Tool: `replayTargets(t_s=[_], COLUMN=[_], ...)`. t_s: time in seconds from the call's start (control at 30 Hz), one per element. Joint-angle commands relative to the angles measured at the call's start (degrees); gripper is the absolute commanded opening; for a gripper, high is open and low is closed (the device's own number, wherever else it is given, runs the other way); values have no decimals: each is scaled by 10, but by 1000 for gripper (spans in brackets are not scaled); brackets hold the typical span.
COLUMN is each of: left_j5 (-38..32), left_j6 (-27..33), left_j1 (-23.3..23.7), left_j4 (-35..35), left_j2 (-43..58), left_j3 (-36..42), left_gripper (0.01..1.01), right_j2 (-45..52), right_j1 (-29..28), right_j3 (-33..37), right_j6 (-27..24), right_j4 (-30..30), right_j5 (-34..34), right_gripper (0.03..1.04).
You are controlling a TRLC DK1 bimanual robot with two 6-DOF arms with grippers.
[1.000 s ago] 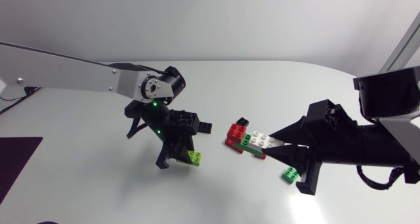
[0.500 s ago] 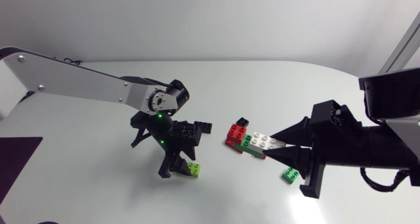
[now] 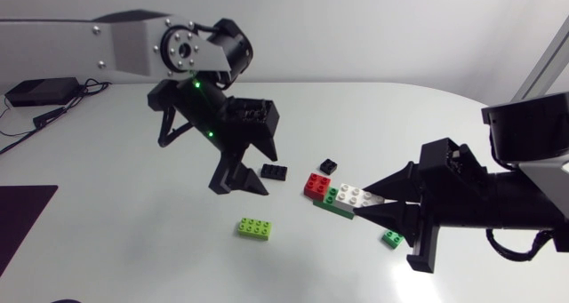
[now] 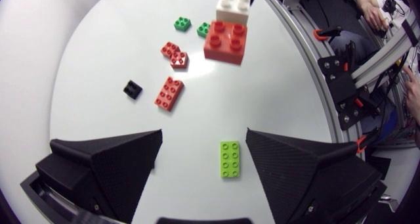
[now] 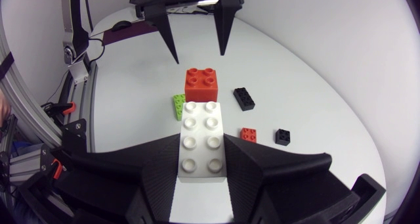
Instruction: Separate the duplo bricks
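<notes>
Duplo bricks are found partly loose and partly joined.

Head view: a joined stack, made up of a white brick (image 3: 356, 194) on a green plate (image 3: 331, 205) with a red brick (image 3: 317, 185) at its nine o'clock end, is clamped between the fingers of the right gripper (image 3: 363, 203). This hold is judged to brace the stack while a piece is pulled off. The left gripper (image 3: 242, 186) hangs above the desk (image 3: 133, 241) at nine o'clock of the stack, its fingers apart and empty. A lime brick (image 3: 254, 227) lies alone at six o'clock of that gripper and is judged already separated. A black brick (image 3: 274, 171) lies at three o'clock of the left fingers. A smaller black piece (image 3: 329, 165) lies at twelve o'clock of the red brick, and a small green brick (image 3: 392, 239) lies beside the right gripper.

Left wrist view: the open gap is confirmed. The lime brick (image 4: 230, 159) is seen on the desk between the fingers, untouched by either. The stack stands well apart at twelve o'clock ahead. Loose red pieces (image 4: 168, 94) are recorded at about eleven o'clock ahead; these are not made out in the head view.

Right wrist view: both fingers are seen pressed against the long sides of the white brick (image 5: 205, 142), a contact only suggested from above. The red brick (image 5: 201, 85) projects free at twelve o'clock, towards the left gripper (image 5: 199, 58), and is judged to be the piece offered for removal.
</notes>
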Motion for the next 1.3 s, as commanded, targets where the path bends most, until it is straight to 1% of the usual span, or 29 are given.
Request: replayTargets(t_s=[0.0,0.1,0.37,0.63,0.73,0.97,1.23,1.27], left_j5=[-2,-2,-2,-2,-1,0,2,2], left_j6=[-6,-6,-14,-14,-14,-14,-14,-14], left_j1=[-16,-30,-62,-76,-80,-91,-94,-94], left_j4=[-25,-55,-71,-83,-83,-83,-84,-84], left_j2=[3,15,37,55,58,60,63,63], left_j3=[31,65,95,97,96,98,97,95], left_gripper=[902,902,902,893,867,862,603,584], right_j2=[7,9,27,33,38,40,43,43], right_j1=[9,11,12,16,27,47,56,56], right_j3=[-3,-5,-4,4,2,1,1,1], right_j6=[10,10,11,18,25,40,44,45], right_j4=[-3,-1,13,18,24,34,36,36], right_j5=[-6,-8,-13,-13,-13,-3,3,3], right_gripper=[303,303,303,303,303,303,303,303])
